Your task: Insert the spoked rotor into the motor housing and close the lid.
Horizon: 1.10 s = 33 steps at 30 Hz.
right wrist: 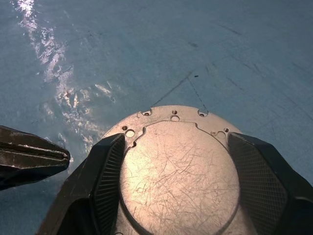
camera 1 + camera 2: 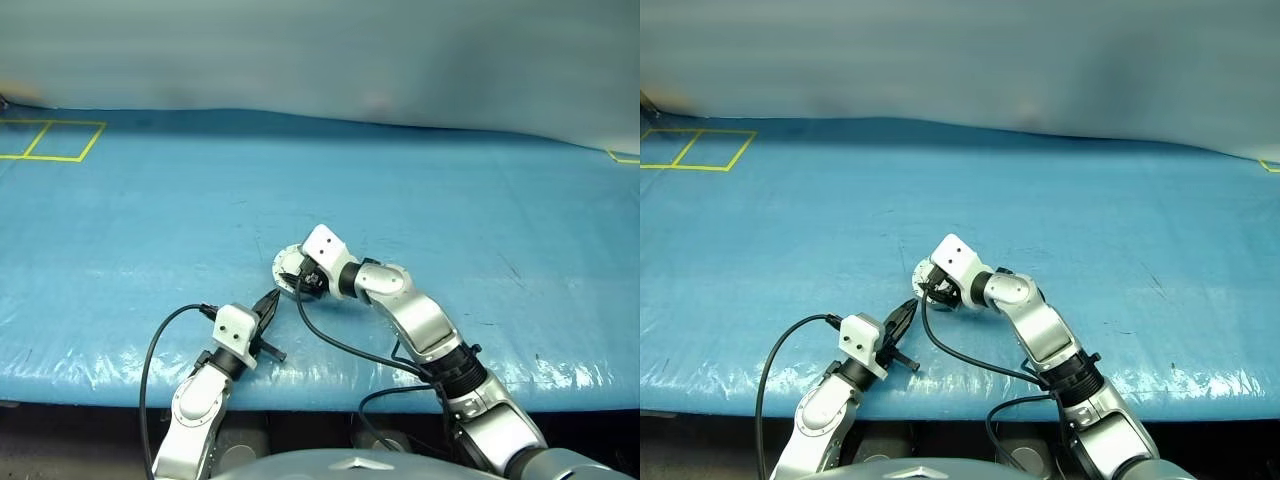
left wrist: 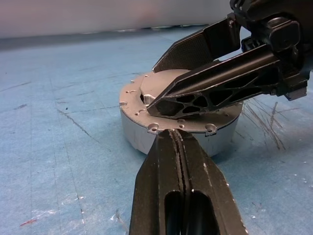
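The right arm reaches forward and bends left at the wrist, its right claw (image 1: 173, 196) angled slightly down with both ribbed black fingers (image 1: 105, 188) spread and pressed against opposite sides of the lid (image 1: 176, 166), a round disc whose plain, scratched grey face is up. It sits on the motor housing (image 3: 142, 137), a squat grey metal cylinder with small screw holes around its flange, resting on the blue plastic-covered table (image 2: 450, 200). The left arm lies low and level, its left claw (image 3: 177, 134) closed, tips at the housing's near edge.
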Tool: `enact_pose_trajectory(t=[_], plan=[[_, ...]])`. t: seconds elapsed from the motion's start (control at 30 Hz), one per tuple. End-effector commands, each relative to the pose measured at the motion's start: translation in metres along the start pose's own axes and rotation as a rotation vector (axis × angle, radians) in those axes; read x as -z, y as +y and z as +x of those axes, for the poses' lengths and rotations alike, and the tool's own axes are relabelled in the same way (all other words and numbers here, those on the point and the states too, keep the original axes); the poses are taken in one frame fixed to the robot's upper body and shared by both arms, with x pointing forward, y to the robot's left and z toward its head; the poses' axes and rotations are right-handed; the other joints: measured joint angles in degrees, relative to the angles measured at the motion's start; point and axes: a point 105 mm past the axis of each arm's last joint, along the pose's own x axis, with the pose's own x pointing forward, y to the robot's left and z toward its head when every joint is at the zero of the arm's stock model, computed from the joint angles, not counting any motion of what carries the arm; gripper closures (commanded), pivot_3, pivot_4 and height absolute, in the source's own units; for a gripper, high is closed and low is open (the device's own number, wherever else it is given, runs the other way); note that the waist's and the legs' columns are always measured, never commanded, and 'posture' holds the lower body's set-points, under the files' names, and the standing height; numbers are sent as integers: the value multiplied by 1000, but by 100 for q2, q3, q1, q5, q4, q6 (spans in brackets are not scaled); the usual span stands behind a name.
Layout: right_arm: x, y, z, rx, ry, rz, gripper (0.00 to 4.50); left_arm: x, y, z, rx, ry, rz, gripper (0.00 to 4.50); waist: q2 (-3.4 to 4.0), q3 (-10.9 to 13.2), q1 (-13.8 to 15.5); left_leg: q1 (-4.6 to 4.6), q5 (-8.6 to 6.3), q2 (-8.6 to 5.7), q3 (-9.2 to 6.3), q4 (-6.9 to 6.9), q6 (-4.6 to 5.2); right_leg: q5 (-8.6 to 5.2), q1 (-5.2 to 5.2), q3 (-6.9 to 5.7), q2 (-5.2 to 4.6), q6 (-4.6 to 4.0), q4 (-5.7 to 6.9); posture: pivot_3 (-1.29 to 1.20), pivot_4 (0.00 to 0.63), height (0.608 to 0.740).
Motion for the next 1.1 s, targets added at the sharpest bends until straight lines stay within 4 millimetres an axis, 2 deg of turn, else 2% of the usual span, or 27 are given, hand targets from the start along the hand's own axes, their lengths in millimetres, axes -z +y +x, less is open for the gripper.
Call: enact_pose_trajectory(t=[0.03, 0.23, 0.37, 0.43, 0.53, 0.6, 0.67, 1.1], plan=[[3, -3, 1, 32, 16, -32, 1477, -9, 0, 2, -3, -38, -2, 4500, 0, 0, -7, 0, 0, 0, 0, 0, 0, 0, 0, 0, 0, 0, 0, 0, 150, 740], [12, -5, 3, 46, 66, -28, 1477, -12, 5, 5, -39, -42, -35, 4500, 2, -2, -47, 2, 0, 0, 1, 2, 0, 0, 1, 1, 0, 0, 0, 0, 150, 740], [12, -4, 2, 42, 61, -15, 1477, -16, 27, 14, -177, 12, -208, 4500, 1, -3, -63, 2, 0, 0, 0, 5, 0, 1, 3, 0, -2, -1, 1, 0, 150, 740], [11, -4, 2, 43, 61, -14, 1477, -25, 47, 22, -259, 25, -313, 4500, 1, -3, -68, 2, 1, 0, -1, 8, 1, 1, 3, 0, -1, 0, 4, 0, 150, 740], [11, -4, 2, 45, 60, -13, 1477, -28, 61, 30, -276, 122, -448, 4500, -1, -4, -84, 3, 3, -1, -5, 16, 3, 1, 7, -3, 0, 1, 11, 0, 150, 740], [11, -5, 2, 47, 60, -14, 1477, -37, 56, 39, -147, 142, -536, 4500, 0, -5, -96, 4, 3, -3, -6, 17, 4, 2, 15, -1, 1, 2, 10, 0, 150, 740], [10, -5, 2, 49, 59, -15, 1477, -40, 56, 44, -92, 174, -568, 4500, 0, -5, -100, 3, 3, -4, -9, 15, 4, 3, 45, -3, 2, 3, 9, 0, 150, 740], [8, -2, 2, 53, 46, -7, 1477, -30, 42, 53, 36, 307, -537, 4500, 0, -4, -100, 11, 2, -5, -13, 13, 2, 3, 52, -4, 3, 4, 1, 0, 150, 740]])
